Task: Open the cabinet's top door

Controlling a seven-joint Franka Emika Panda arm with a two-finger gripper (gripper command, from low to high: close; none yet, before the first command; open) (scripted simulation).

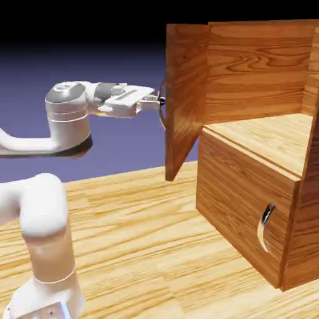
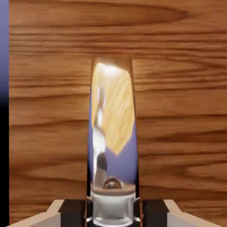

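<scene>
Bare table [image 1: 143,212] below; tool [image 1: 161,99] clamped on handle [image 2: 113,146]; top door [image 1: 185,93] swung wide.

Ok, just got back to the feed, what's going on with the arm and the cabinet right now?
The gripper has its jaws shut on the long silver handle of the top door, reaching in level from the exterior view's left. That door stands swung well open, edge-on to the camera, so the upper compartment of the cabinet is exposed. The lower panel with its small handle is closed. The hand view is filled by the door's wood and the shiny handle.
</scene>
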